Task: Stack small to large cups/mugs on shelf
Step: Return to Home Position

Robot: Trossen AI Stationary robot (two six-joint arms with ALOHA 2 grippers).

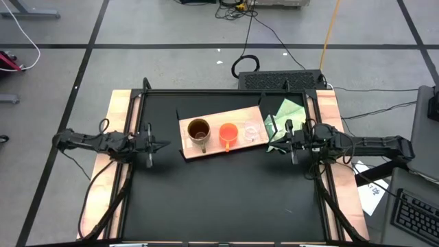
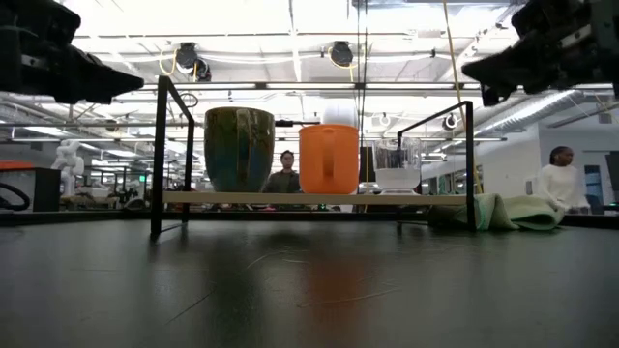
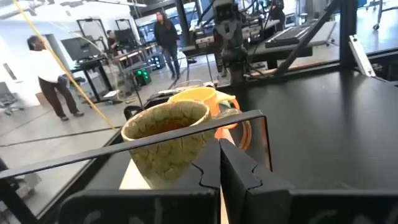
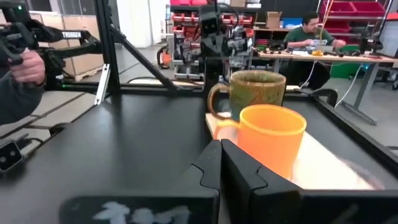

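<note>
cups: large mug (image 1: pixel 198 130), orange cup (image 1: pixel 228 132), clear cup (image 1: pixel 253 132) stood in a row on shelf (image 1: pixel 212 145)
left gripper (image 1: pixel 159 145): fingers together, empty, beside mug end
right gripper (image 1: pixel 276 146): fingers together, empty, beside clear-cup end
step: placing looked done, homing in hand
next: clear retreat, no shelf bump

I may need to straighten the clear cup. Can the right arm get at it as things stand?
Probably yes. The right claw hangs beside the shelf, at the end where the clear cup stands, with no other cup between. The black bracket there may limit a side approach.
</note>
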